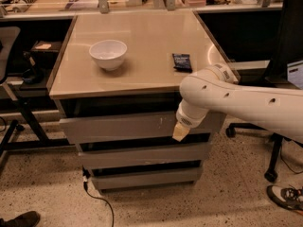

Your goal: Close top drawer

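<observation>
The top drawer [118, 127] is the tallest of three grey fronts under the beige tabletop, with small white scuffs right of centre. It stands out a little from the cabinet, with a dark gap above it. My gripper [180, 132] hangs at the end of the white arm [236, 100], which reaches in from the right. The gripper's tan tip is against or just in front of the right part of the drawer front, at its lower edge.
A white bowl [108, 54] and a dark packet [182, 62] lie on the tabletop [142, 37]. Two narrower drawer fronts [142, 156] sit below. An office chair base [265, 136] and a shoe [286, 197] are at the right, a black stand [19, 112] at the left.
</observation>
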